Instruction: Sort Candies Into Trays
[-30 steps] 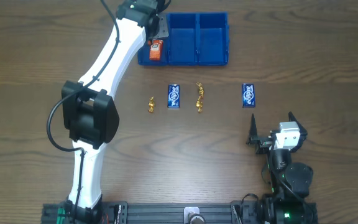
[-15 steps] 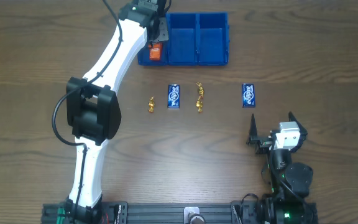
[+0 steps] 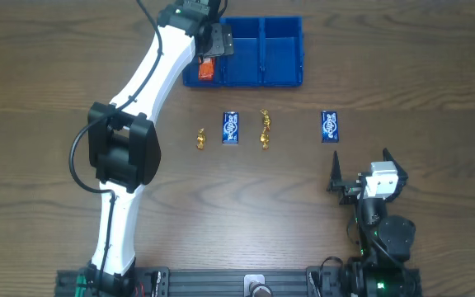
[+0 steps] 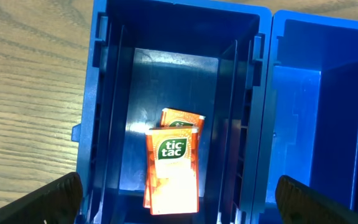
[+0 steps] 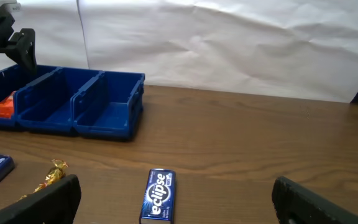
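A blue tray [image 3: 280,49] with three compartments stands at the far middle of the table. Two orange candy boxes [image 4: 173,165] lie overlapping in its left compartment [image 3: 207,71]. My left gripper [image 4: 179,182] hangs open above them with nothing between its fingers, and it shows in the top view [image 3: 213,37] and in the right wrist view [image 5: 8,37]. On the table lie two blue candy packs [image 3: 231,128] [image 3: 330,126] and gold-wrapped candies [image 3: 200,139] [image 3: 265,130]. My right gripper [image 3: 361,165] stands open near its base, with a blue pack [image 5: 159,196] in front of it.
The tray's middle and right compartments [image 3: 262,45] hold nothing that I can see. A white backdrop [image 5: 229,43] rises behind the table's far edge. Bare wood lies to the left and right of the row of candies.
The left arm's elbow has shifted slightly right and its gripper's fingers look spread wider over the left compartment. The right arm has not moved.
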